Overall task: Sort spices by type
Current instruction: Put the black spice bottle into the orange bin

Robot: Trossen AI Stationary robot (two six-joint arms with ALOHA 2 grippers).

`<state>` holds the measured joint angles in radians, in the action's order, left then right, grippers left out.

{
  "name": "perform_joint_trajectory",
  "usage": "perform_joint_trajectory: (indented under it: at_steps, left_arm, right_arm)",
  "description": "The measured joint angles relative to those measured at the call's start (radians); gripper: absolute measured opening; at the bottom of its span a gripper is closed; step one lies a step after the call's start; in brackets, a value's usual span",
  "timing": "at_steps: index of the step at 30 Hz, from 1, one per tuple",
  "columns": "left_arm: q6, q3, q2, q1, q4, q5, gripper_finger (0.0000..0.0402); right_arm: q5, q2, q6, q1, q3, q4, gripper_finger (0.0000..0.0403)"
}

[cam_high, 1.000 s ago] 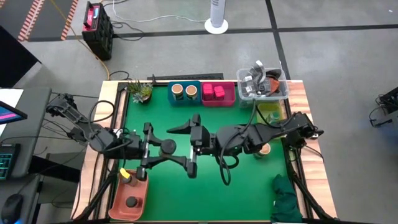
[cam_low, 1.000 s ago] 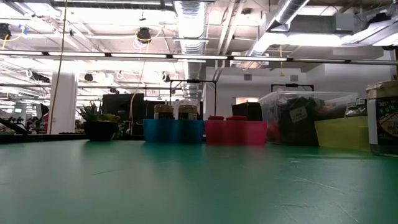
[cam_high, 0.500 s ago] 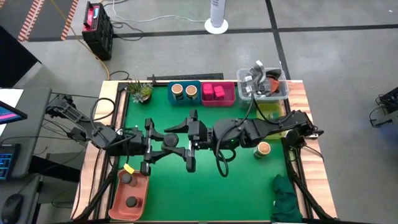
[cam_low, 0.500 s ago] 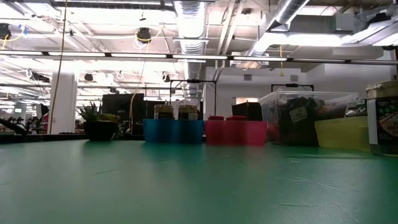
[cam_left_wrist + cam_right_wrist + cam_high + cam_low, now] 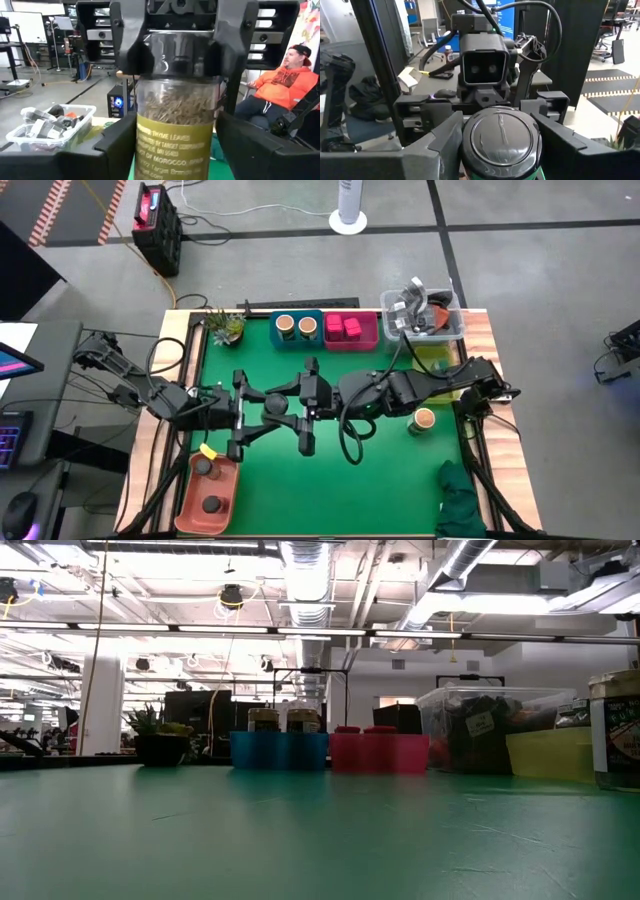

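handover in hand mid-table: thyme jar point(image 5: 175, 130) gripped by right gripper point(image 5: 312, 392) at lid; left gripper point(image 5: 269, 415) loosened. next: left withdrawn, jar carried to bin.

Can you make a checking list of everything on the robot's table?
Surface: green mat.
Job's things: thyme jar mid-table between both claws; tan-topped jars in blue bin, one loose; pink packs in pink bin; dark-lidded jars on red tray.
Clutter: clear tub, potted plant, green cloth.
Claws: right claw shut on jar's lid; left claw around its body.
Cables: black loop under right arm.
Surroundings: seated person in orange.
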<state>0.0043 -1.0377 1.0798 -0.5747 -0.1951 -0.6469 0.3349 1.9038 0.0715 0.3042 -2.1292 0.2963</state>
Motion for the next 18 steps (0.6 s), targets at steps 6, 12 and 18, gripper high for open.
perform_joint_trajectory:
  at_steps: [6, 12, 18]
  left_arm:
    - [0.061, -0.020, 0.000, 0.000, 0.047, 0.005, 0.0294]
    - [-0.027, -0.133, 0.001, 0.030, 0.338, 0.017, 0.0304]
    - [-0.211, -0.211, 0.002, 0.068, 0.510, 0.099, 0.0304]
  right_arm:
    - [0.002, -0.002, 0.036, 0.000, 0.000, 0.049, 0.0228]
    - [0.002, -0.003, 0.086, 0.000, 0.000, 0.105, 0.0228]
    - [0.001, -0.003, 0.107, 0.000, 0.000, 0.129, 0.0232]
